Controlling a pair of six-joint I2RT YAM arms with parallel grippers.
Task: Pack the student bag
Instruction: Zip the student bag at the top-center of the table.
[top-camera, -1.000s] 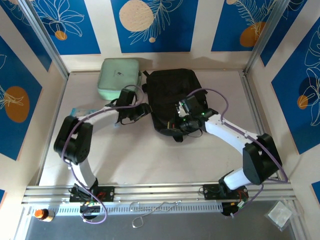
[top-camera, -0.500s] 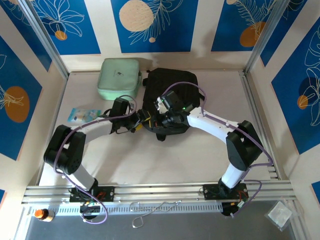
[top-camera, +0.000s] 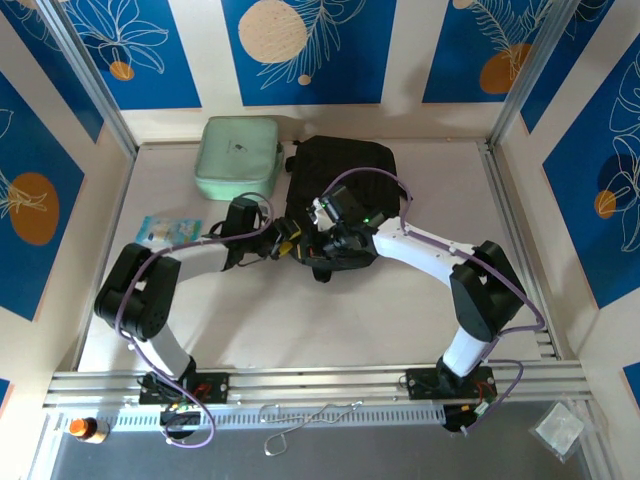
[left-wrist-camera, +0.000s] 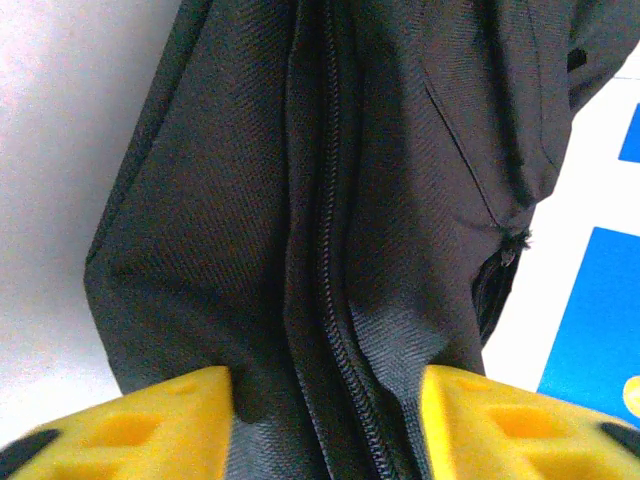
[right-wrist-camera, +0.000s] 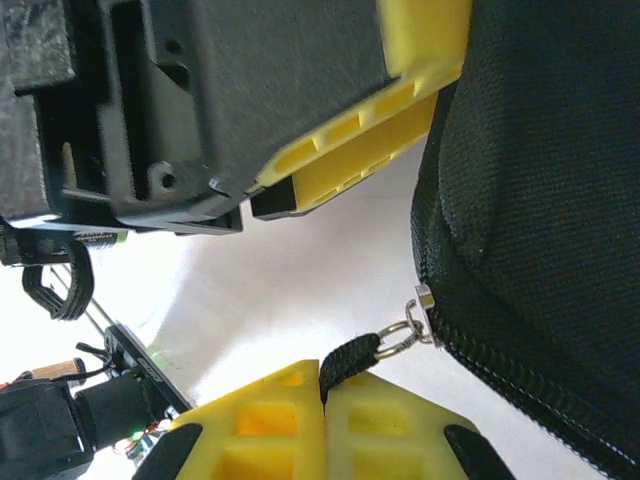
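The student bag (top-camera: 345, 170) is a black backpack lying at the back middle of the table. My left gripper (top-camera: 288, 245) is at its near left corner. In the left wrist view its yellow fingers (left-wrist-camera: 160, 420) stand open at the bag (left-wrist-camera: 250, 180), with the zipper (left-wrist-camera: 330, 200) running between them. My right gripper (top-camera: 318, 243) sits just right of it. It (right-wrist-camera: 322, 385) is shut on the black zipper pull (right-wrist-camera: 350, 358), which a metal ring (right-wrist-camera: 398, 335) joins to the slider on the bag (right-wrist-camera: 540, 180). A finger (right-wrist-camera: 350, 150) of the left gripper shows above.
A pale mint green zip case (top-camera: 237, 155) lies left of the bag at the back. A small light blue packet (top-camera: 165, 230) rests near the left edge. Metal frame rails (top-camera: 505, 200) border the table on both sides.
Over the second, the right gripper swung left along the bag's near edge while the left gripper stayed about where it was. The bag shifted slightly left. Little has moved since half a second ago.
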